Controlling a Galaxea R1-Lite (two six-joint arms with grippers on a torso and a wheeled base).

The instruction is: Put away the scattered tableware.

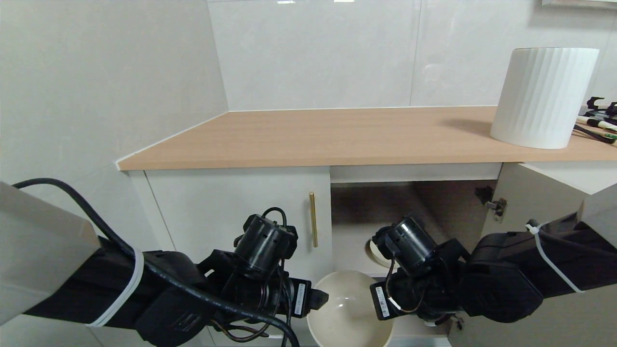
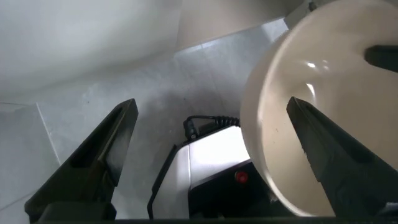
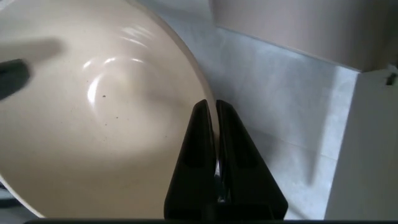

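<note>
A cream bowl [image 1: 349, 308] hangs low in front of the open cabinet, between my two arms. My right gripper [image 3: 214, 109] is shut on the bowl's rim [image 3: 186, 68], one finger inside and one outside. In the head view that gripper [image 1: 381, 299] meets the bowl's right side. My left gripper [image 2: 211, 109] is open, and its far finger [image 2: 329, 155] lies across the bowl [image 2: 280, 106], while its other finger stands well clear. In the head view the left gripper [image 1: 318, 299] sits at the bowl's left edge. Another pale dish [image 1: 377, 254] lies inside the cabinet, partly hidden behind my right wrist.
The cabinet's right door [image 1: 544, 193] is swung open; the left door [image 1: 231, 212] with its brass handle [image 1: 313, 219] is closed. On the wooden counter [image 1: 337, 135] stands a white ribbed container [image 1: 544, 96], with pens [image 1: 600, 125] at the far right.
</note>
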